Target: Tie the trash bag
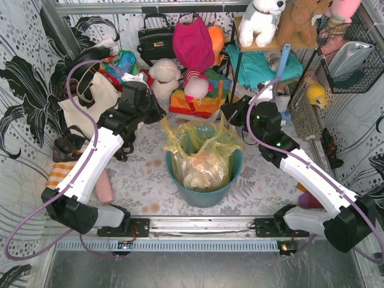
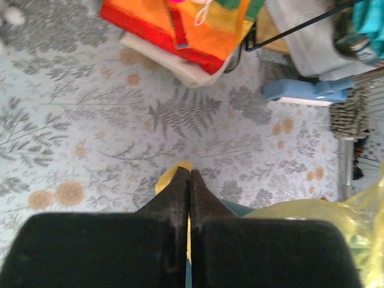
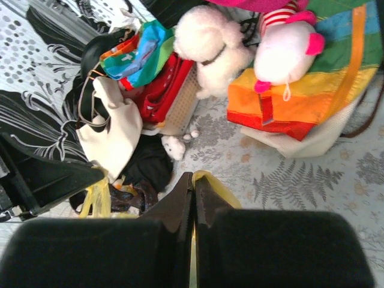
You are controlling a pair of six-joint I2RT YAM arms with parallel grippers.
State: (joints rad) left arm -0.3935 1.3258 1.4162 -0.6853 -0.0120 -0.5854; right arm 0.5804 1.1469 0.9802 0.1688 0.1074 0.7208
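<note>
Top external: left tool [image 1: 161, 117] and right tool [image 1: 228, 116] pinch trash bag [image 1: 201, 150] corners.

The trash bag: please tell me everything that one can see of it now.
The trash bag is thin, translucent yellow-green plastic, crinkled, sitting in the round teal bin. Pale crumpled paper shows through. Its mouth is open, not yet tied, its rim above the bin. The left gripper and right gripper are each shut on a flap of rim, on opposite sides.
</note>
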